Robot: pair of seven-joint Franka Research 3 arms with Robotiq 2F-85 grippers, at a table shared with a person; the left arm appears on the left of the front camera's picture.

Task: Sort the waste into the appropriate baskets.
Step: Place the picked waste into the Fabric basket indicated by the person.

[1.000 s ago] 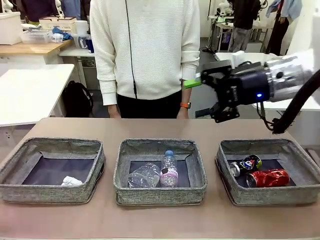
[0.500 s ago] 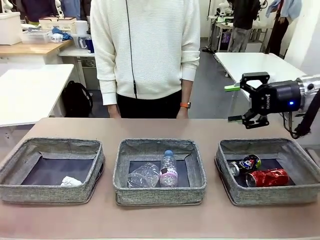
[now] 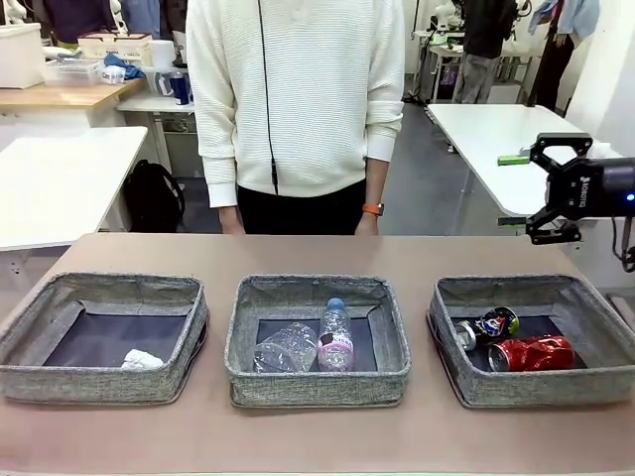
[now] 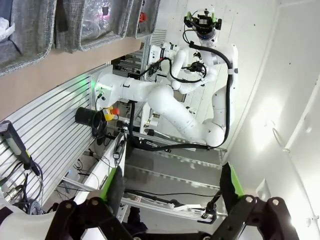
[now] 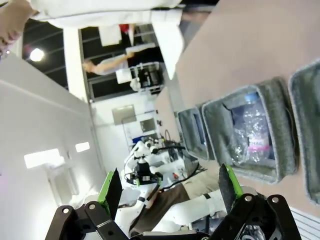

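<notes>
The right gripper (image 3: 528,188) hangs in the air above and behind the right-hand low grey woven-fabric basket (image 3: 448,302), its black fingers with green pads (image 3: 513,159) spread apart and holding nothing. In its own wrist view the right gripper (image 5: 170,187) frames only empty air between its two parted fingers. The left gripper (image 4: 171,182) in its wrist view likewise has its fingers wide apart with nothing between them, pointed away from the table.

In the right basket a crushed red can (image 3: 532,352) lies on its side, just beside a crushed dark blue can (image 3: 488,325). The middle grey basket (image 3: 244,342) holds a clear bottle with a pink label and blue cap (image 3: 335,337), lying next to a crumpled clear label-less bottle (image 3: 285,348). The left grey basket (image 3: 40,317) holds a small white paper wad (image 3: 142,360) near its front wall. All three baskets sit in a row on the brown table (image 3: 317,436). A person in a white sweater (image 3: 298,99) stands at the far edge.
</notes>
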